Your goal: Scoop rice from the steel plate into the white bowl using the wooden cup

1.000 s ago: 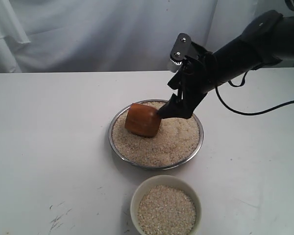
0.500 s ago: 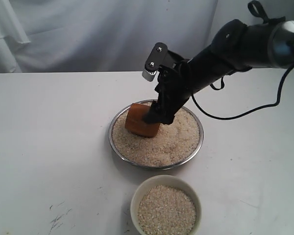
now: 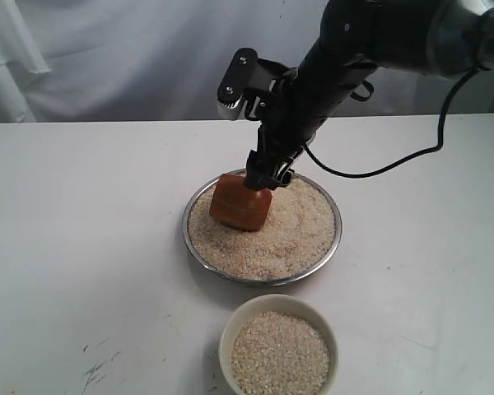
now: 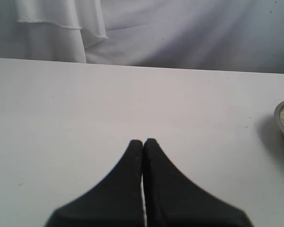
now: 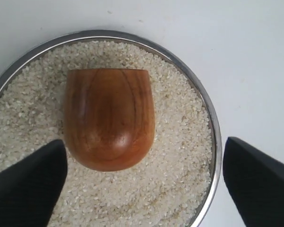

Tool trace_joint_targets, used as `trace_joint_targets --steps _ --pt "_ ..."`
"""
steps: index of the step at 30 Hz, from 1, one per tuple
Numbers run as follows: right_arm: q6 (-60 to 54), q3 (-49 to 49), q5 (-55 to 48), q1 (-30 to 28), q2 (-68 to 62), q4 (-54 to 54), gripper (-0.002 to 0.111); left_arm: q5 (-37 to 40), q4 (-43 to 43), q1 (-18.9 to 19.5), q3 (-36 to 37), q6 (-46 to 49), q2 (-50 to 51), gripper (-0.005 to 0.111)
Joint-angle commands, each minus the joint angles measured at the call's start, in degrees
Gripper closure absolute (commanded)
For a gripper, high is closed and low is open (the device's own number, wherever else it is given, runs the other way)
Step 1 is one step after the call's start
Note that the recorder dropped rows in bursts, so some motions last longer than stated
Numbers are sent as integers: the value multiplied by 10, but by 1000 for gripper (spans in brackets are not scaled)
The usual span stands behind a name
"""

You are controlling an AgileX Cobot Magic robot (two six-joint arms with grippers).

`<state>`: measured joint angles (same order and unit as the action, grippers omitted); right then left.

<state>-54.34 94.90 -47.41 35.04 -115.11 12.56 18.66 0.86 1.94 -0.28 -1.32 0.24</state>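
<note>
The wooden cup (image 3: 240,202) (image 5: 109,118) lies on its side in the rice (image 3: 292,234) (image 5: 180,156) that fills the steel plate (image 3: 338,233) (image 5: 213,127). My right gripper (image 3: 262,181) (image 5: 143,144) hangs open just over the cup's rounded base. One finger (image 5: 31,187) stands close beside the cup; the other finger (image 5: 260,182) is just past the plate's rim. Nothing is held. The white bowl (image 3: 226,337), full of rice (image 3: 280,355), stands in front of the plate. My left gripper (image 4: 143,142) is shut and empty over bare table, with the plate's edge (image 4: 283,124) to one side.
A white table (image 3: 82,247) carries everything, with a white curtain (image 3: 132,58) behind it. A black cable (image 3: 379,169) trails from the right arm over the table behind the plate. Scuff marks (image 3: 99,366) show near the front left.
The right arm has swung leftward and stands steeper over the cup, its fingers now at the cup's rear. The cup, plate and bowl have not moved.
</note>
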Motion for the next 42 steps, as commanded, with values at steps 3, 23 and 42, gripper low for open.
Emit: trace_joint_targets --steps 3,23,42 --pt "4 4 -6 15 3 -13 27 -4 -1 -2 3 0 -2 107" --pt "83 -23 42 13 3 28 18 -4 -1 -2 3 0 -2 107" --pt "104 20 22 -5 -20 6 28 -4 -1 -2 3 0 -2 107"
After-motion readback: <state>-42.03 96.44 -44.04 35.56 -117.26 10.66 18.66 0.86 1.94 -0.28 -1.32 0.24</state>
